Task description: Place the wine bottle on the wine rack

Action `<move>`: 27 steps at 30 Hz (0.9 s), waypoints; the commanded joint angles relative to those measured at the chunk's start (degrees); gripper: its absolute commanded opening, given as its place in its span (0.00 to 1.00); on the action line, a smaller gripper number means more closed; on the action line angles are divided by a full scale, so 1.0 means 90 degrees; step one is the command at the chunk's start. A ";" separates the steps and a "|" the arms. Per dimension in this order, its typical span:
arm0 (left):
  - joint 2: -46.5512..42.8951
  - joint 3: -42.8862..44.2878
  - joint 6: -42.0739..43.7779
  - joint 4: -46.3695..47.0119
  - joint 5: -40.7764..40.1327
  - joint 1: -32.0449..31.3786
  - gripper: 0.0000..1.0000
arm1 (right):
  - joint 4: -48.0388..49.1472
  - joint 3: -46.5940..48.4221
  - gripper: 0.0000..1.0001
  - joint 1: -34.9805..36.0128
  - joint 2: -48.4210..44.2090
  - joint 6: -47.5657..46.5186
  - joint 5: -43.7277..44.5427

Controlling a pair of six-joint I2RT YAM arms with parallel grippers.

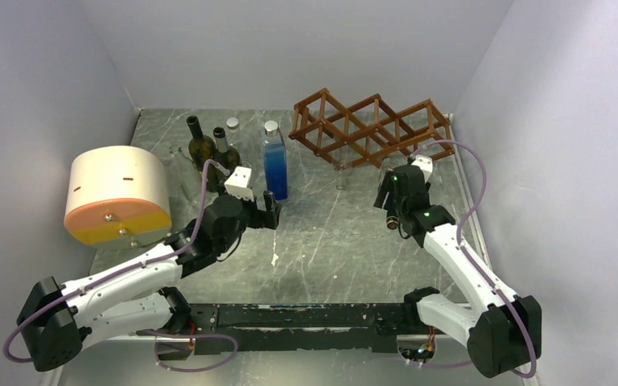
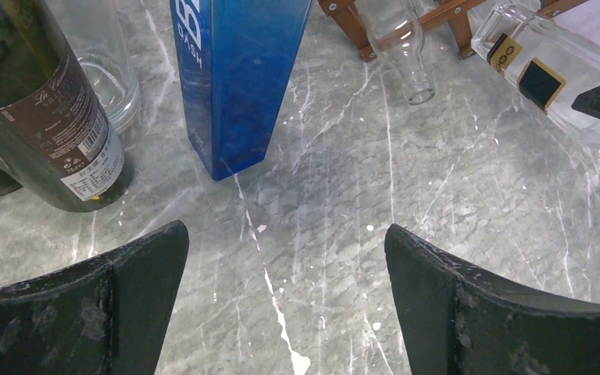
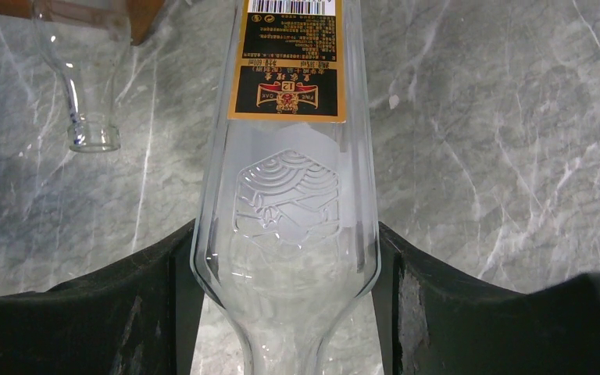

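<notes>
The reddish-brown wooden wine rack (image 1: 370,129) stands at the back right of the table. A clear empty bottle lies in it, its neck (image 3: 86,117) poking out toward me. My right gripper (image 3: 285,250) is shut on another clear bottle with a gold and black label (image 3: 287,78), gripping it at the shoulder, lying low over the table with its base toward the rack. In the top view this gripper (image 1: 394,193) is just in front of the rack. My left gripper (image 2: 285,242) is open and empty above the table, just in front of a tall blue bottle (image 2: 234,78).
Two dark green wine bottles (image 1: 201,145) (image 1: 225,153) and a clear capped bottle (image 1: 232,129) stand at the back left by the blue bottle (image 1: 274,165). A cream and orange drum (image 1: 117,193) sits at the left wall. Walls enclose the table.
</notes>
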 commanded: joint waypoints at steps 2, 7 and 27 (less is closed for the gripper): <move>-0.0210 -0.0054 0.0009 0.0196 0.0120 0.0035 1.00 | 0.1901 -0.0089 0.00 -0.0145 -0.0222 -0.0147 0.0201; -0.0266 -0.0076 0.0027 0.0223 0.0133 0.0035 1.00 | 0.2346 -0.0445 0.00 -0.0290 -0.0456 -0.0113 -0.0010; -0.0412 -0.0067 0.0019 0.0214 0.0228 0.0034 1.00 | 0.4602 -0.1482 0.00 -0.0872 -0.0426 -0.0366 -0.0956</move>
